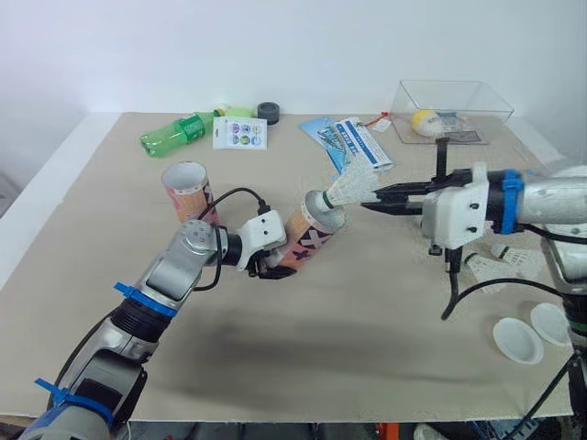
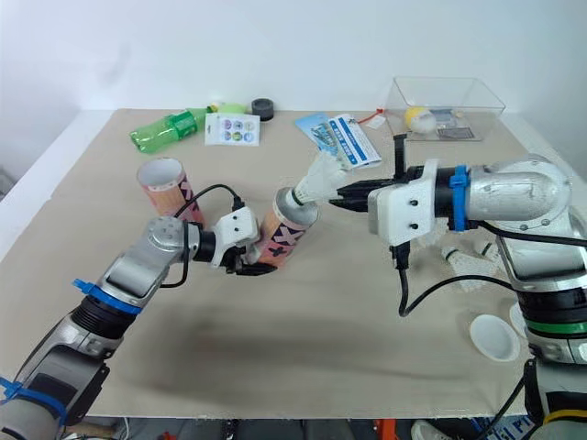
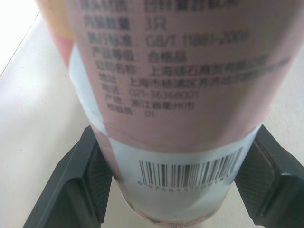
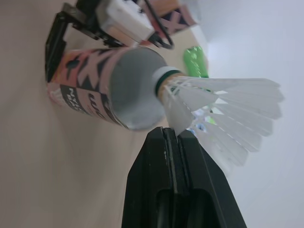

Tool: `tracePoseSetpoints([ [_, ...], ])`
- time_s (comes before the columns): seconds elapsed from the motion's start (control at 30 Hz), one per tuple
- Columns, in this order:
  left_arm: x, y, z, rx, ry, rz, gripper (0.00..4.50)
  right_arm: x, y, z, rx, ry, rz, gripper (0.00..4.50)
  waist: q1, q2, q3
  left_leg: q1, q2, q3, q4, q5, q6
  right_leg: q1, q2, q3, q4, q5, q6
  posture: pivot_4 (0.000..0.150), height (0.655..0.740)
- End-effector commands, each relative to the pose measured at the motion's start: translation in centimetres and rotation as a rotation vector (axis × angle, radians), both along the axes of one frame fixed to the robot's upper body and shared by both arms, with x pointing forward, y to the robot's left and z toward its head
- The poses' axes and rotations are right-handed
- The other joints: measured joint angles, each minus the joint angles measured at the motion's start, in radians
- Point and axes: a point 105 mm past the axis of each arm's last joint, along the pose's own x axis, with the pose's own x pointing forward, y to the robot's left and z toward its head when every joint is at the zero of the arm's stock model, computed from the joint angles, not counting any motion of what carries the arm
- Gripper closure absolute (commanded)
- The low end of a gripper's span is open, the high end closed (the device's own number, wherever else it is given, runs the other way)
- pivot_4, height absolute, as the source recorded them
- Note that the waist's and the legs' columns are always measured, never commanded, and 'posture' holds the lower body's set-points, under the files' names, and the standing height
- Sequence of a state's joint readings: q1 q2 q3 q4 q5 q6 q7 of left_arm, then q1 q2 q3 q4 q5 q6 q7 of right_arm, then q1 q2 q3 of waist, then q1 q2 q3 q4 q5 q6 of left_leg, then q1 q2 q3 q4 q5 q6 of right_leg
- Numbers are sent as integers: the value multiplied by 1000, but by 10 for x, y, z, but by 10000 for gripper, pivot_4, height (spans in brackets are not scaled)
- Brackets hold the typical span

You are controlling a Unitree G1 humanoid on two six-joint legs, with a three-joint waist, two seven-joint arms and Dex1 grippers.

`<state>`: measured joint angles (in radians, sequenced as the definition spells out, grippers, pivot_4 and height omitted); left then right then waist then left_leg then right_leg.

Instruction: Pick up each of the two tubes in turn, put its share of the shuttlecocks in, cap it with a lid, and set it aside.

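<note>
The pink patterned tube (image 1: 310,242) is near the middle of the table (image 1: 101,238), tilted with its open mouth raised toward the robot's right. The left gripper (image 1: 275,265) clamps its lower end, 1 black finger on each side just above the barcode. A white shuttlecock (image 1: 354,189) has its cork at the rim of that mouth, feathers fanning away from it; the right gripper (image 1: 371,201) holds it, fingers pinched together on the edge of the feather skirt. A 2nd tube (image 1: 188,190) stands upright just behind the left arm, mouth open. At the robot's right, 2 white lids (image 1: 517,340) lie side by side, with loose shuttlecocks (image 1: 506,260) near them. Along the far edge lie a green bottle (image 1: 176,133), a sticker card (image 1: 240,132), blue leaflets (image 1: 353,142) and a clear box (image 1: 459,88).
</note>
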<state>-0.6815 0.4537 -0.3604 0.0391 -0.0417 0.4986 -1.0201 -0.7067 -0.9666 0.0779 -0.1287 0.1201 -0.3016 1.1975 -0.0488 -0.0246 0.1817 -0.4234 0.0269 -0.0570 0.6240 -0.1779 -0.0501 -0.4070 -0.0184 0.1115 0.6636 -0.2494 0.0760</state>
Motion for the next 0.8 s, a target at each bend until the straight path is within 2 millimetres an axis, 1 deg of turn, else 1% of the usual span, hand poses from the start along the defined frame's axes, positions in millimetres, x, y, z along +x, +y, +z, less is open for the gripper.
tracePoseSetpoints([
  [0.03,-3,-6,9,-1,-28,-25,15257,1,2,2,-47,-57,31,44643,1,0,0,0,0,0,0,0,0,0,0,0,0,0,0,1500,7400],
  [0.13,-5,-7,9,-6,-28,-25,15257,4,5,-5,-79,-25,53,44643,1,0,0,0,0,0,-1,0,0,0,0,0,0,-1,0,1500,7400],
  [0.17,-6,-8,9,-6,-28,-25,15257,4,7,-4,-74,-28,65,38464,1,0,0,0,0,0,-2,0,0,0,0,0,0,-1,-1,1500,7400],
  [0.2,-7,-8,8,-6,-27,-24,15257,4,9,-2,-68,-39,76,35268,1,0,0,0,0,0,-2,0,0,0,0,0,0,-1,-1,1500,7400],
  [0.23,-7,-8,8,-5,-26,-23,15257,4,11,0,-60,-45,82,29771,1,0,0,0,0,-1,-2,0,0,0,0,0,0,-1,-1,1500,7400],
  [0.27,-7,-8,8,-5,-25,-23,15257,4,11,1,-57,-49,85,26686,1,0,0,0,0,-1,-2,0,0,0,0,0,0,-1,-1,1500,7400],
  [0.33,-7,-7,8,-4,-24,-20,15257,3,8,5,-16,-8,74,18501,1,0,0,0,0,-1,-2,0,0,0,0,0,0,-1,-1,1500,7400],
  [0.37,-8,-7,8,-3,-24,-19,15257,1,6,6,5,15,69,11303,1,0,0,0,0,-1,-2,0,0,0,0,0,0,-1,-1,1500,7400],
  [0.43,-8,-6,8,7,-28,-19,15257,0,0,16,185,116,22,5206,2,0,0,0,0,-1,-2,0,0,0,0,0,0,-1,-1,1500,7400],
  [0.47,-7,-6,9,17,-37,-21,15257,2,-7,21,280,174,-21,618,3,0,0,0,0,-1,-2,0,0,0,0,0,0,0,-2,1500,7400],
  [0.53,-5,-4,10,51,-68,-24,15257,6,-27,22,429,261,-134,618,4,0,0,-1,0,-3,-1,0,0,1,0,-1,0,1,-4,1500,7400],
  [0.6,-3,-3,12,79,-92,-24,15257,10,-51,13,566,349,-283,618,4,0,0,0,-1,-2,-1,0,0,1,-1,-1,0,2,-6,1500,7400],
  [0.67,-2,-4,14,112,-115,-30,15257,10,-80,-7,679,406,-452,618,7,-1,0,0,-1,-3,-1,0,0,1,-1,-2,0,2,-6,1500,7400],
  [0.7,-3,-6,16,110,-109,-34,15257,5,-93,-21,722,452,-528,618,13,-1,0,0,-1,-3,-1,0,0,1,-1,-2,0,1,-5,1500,7400],
  [0.73,-4,-9,18,106,-100,-40,15257,-2,-102,-32,746,469,-581,618,14,-1,0,0,-1,-4,-1,0,0,1,-1,-3,0,-1,-2,1500,7400],
  [0.8,-8,-12,21,116,-99,-66,15257,-15,-120,-52,812,531,-706,618,15,0,0,-1,-2,-3,-2,0,0,1,-1,-2,0,-2,-2,1500,7400],
])
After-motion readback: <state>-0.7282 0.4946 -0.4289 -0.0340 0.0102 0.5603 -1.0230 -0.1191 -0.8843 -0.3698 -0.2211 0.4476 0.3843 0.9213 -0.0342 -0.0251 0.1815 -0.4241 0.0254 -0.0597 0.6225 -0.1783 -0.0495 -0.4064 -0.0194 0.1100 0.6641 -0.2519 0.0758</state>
